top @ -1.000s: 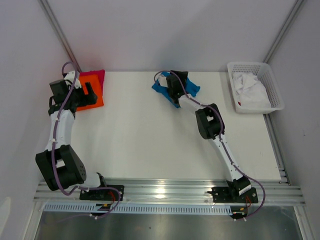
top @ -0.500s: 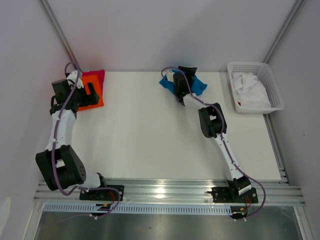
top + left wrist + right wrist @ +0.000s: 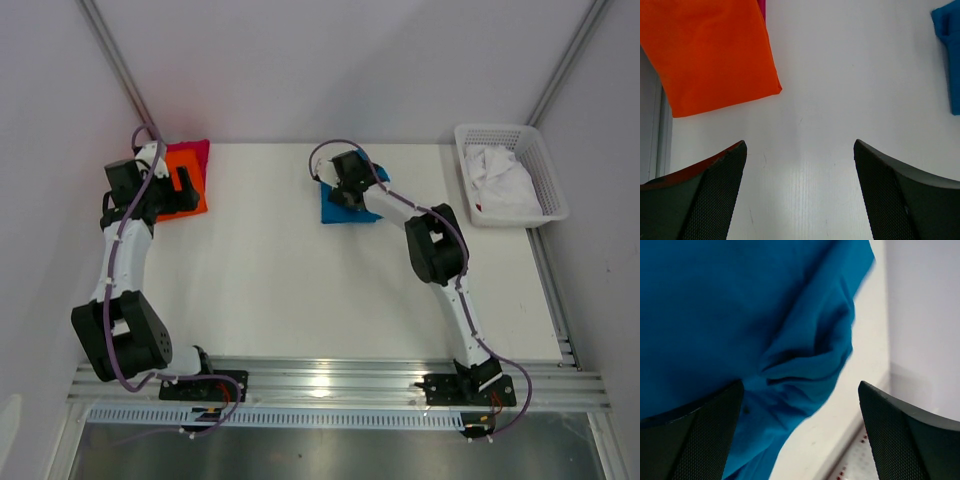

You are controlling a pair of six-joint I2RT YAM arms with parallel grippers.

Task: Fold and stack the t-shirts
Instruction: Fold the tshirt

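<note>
My right claw (image 3: 800,390) wide open over blue t-shirt (image 3: 350,213), gripping nothing; left claw (image 3: 800,147) wide open too. Shirt's long axis unclear.

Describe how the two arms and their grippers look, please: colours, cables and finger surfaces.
Both the left arm and the right arm have white links with bulky black joints, and a thin purple cable runs along each. The left gripper and the right gripper have wide black fingers with a fine dotted texture and curved inner edges.

Folded orange t-shirt (image 3: 196,201) lies atop pinkish-red one (image 3: 201,150) far-left; blue t-shirt (image 3: 344,212) rumpled mid-table.
</note>
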